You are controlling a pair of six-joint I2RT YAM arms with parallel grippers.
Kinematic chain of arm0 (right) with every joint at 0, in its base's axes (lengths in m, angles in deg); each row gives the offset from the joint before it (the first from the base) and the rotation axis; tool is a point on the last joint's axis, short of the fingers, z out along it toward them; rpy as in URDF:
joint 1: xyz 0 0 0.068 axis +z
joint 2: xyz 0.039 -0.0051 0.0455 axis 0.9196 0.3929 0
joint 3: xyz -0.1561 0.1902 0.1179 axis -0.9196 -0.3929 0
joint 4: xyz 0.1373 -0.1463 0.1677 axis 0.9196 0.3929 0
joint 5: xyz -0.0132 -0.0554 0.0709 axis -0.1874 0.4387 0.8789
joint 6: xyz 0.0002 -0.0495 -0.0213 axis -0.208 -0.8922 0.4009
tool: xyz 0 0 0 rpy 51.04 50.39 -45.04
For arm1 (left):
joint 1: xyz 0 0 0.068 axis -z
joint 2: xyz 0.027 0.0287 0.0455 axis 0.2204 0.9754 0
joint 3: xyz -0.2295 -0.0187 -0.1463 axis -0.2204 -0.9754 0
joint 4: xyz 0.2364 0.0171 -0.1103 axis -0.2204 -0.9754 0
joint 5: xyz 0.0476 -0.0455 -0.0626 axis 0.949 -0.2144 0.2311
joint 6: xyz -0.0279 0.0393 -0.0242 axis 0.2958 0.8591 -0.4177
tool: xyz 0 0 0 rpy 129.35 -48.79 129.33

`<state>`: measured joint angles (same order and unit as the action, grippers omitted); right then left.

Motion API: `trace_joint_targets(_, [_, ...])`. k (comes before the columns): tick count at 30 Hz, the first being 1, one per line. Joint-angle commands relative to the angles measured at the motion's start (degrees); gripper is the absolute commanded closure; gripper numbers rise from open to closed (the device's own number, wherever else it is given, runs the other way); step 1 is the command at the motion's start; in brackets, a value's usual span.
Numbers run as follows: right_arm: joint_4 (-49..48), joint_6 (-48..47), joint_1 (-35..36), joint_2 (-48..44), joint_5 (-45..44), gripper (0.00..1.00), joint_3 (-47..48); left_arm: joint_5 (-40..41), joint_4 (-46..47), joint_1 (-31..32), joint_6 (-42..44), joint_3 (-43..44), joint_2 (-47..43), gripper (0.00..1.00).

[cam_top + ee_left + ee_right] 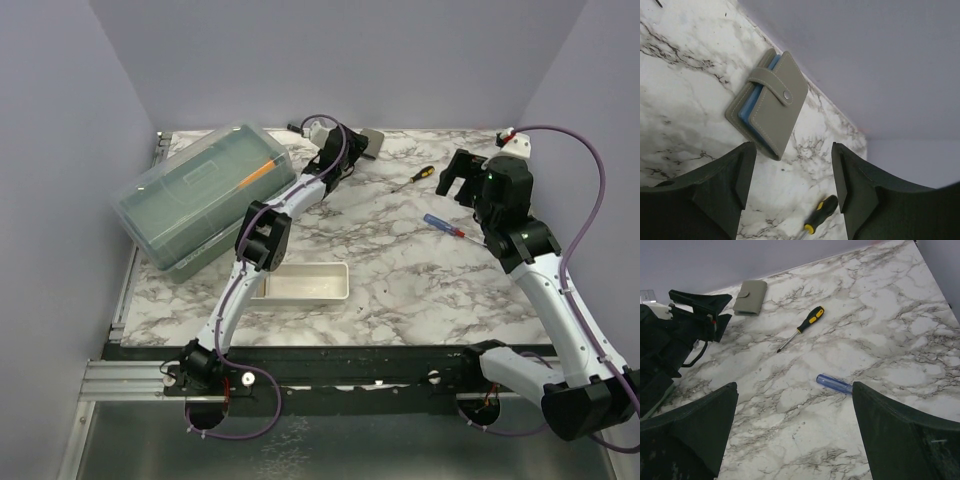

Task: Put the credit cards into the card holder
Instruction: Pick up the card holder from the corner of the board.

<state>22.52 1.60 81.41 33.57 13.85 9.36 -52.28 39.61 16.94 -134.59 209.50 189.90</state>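
The card holder, a small grey wallet with a blue lining, lies folded with its strap snapped, close to the back wall; it also shows in the top view and in the right wrist view. My left gripper is just short of it, open, with nothing between the fingers, and appears as well from above. My right gripper hangs open over bare marble at the right. I cannot make out the credit cards in any view.
A black-and-yellow screwdriver and a blue-handled one lie between the arms. A white oblong tray sits near the front. A big translucent greenish lidded box fills the back left. Walls close in on three sides.
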Motion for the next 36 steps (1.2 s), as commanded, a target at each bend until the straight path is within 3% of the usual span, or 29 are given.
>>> trace_joint_targets(1, [-0.8,0.3,-0.3,-0.5,-2.4,0.0,-0.8,4.0,6.3,0.2,-17.1,2.8,4.8,0.33])
trace_joint_targets(6, [-0.5,0.1,-0.2,-0.6,-2.9,0.0,-0.9,8.1,6.3,0.9,-20.2,1.8,6.4,0.38])
trace_joint_targets(10, [-1.9,0.0,-0.3,0.0,-2.6,0.0,-1.7,12.8,8.6,2.7,-8.5,1.0,5.5,0.34])
trace_joint_targets(13, [-3.1,1.2,-0.2,2.6,-1.5,0.0,-2.0,12.8,8.7,2.7,-4.5,0.0,5.1,0.31])
trace_joint_targets(19, [-3.7,4.2,-0.2,6.6,2.2,0.01,0.2,13.1,9.2,2.7,-11.4,-2.9,5.6,0.33])
trace_joint_targets(26, [-3.1,4.0,-0.2,5.5,0.1,0.01,0.5,12.2,9.7,2.4,-15.9,7.9,13.7,0.51])
trace_joint_targets(30, [-1.7,3.9,-0.2,4.7,-0.9,0.01,0.2,12.8,12.3,2.0,-15.1,10.0,15.4,0.68])
trace_joint_targets(33, [-1.0,4.2,-0.3,3.5,-1.3,0.01,-0.6,11.7,14.6,1.5,-11.4,10.3,14.4,0.88])
trace_joint_targets(36, [-0.8,3.4,-0.3,2.3,-1.1,0.01,-2.2,8.7,16.6,1.9,-3.5,7.0,9.3,0.95])
